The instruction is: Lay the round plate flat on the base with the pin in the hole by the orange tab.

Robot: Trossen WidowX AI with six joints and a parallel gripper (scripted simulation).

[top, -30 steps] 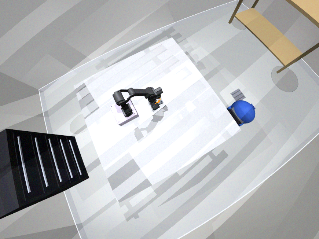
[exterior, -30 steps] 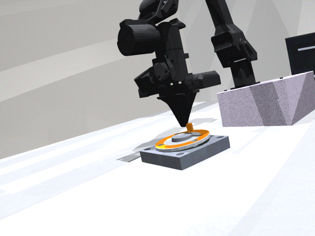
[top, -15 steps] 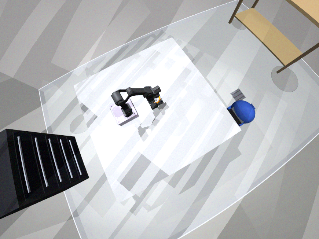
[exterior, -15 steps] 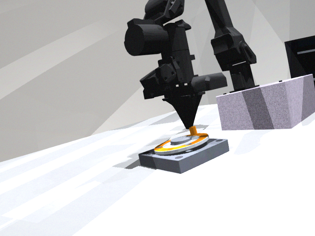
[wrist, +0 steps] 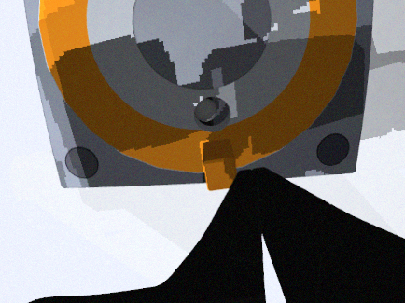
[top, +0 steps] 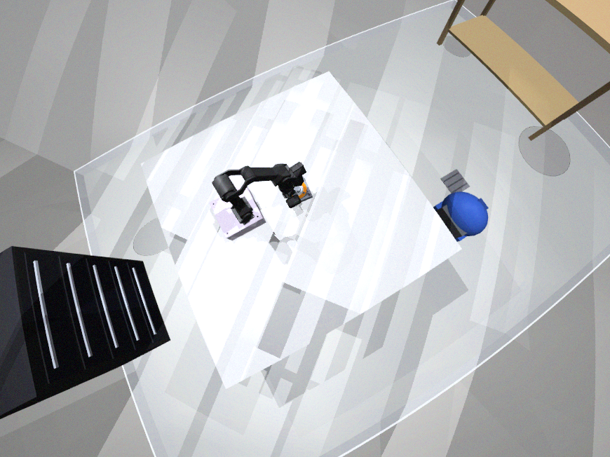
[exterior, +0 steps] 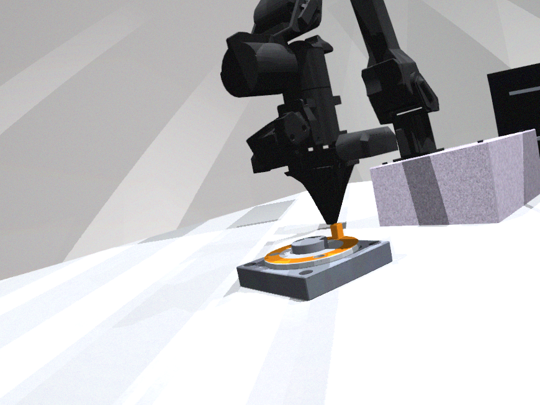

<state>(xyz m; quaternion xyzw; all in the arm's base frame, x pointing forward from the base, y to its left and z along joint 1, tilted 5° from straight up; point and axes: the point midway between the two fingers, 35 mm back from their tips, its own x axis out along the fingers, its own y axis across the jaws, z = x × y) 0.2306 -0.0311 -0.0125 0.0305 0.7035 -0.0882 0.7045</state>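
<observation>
The round orange-and-white plate [top: 304, 188] [exterior: 295, 260] [wrist: 62, 25] sits around the grey post [exterior: 308, 245] [wrist: 201, 11] on the square grey base [exterior: 274, 280] [wrist: 299, 165]. It looks flat or nearly flat. Its orange tab [exterior: 336, 230] [wrist: 219, 165] stands up at the edge. In the wrist view the grey pin [wrist: 207, 110] shows inside the hole beside the tab, towards the hole's left side. My gripper [exterior: 331, 223] [wrist: 252, 181] is shut and empty, its tips right beside the tab's upper part. I cannot tell whether they touch it. The top view hides the tips.
The arm's speckled pale mounting block [top: 228, 221] [exterior: 463, 189] stands near the base. A blue rounded object [top: 465, 213] and a small grey slatted piece [top: 453, 180] lie farther off. A black drawer cabinet [top: 104, 299] and a wooden shelf [top: 513, 71] stand at opposite sides.
</observation>
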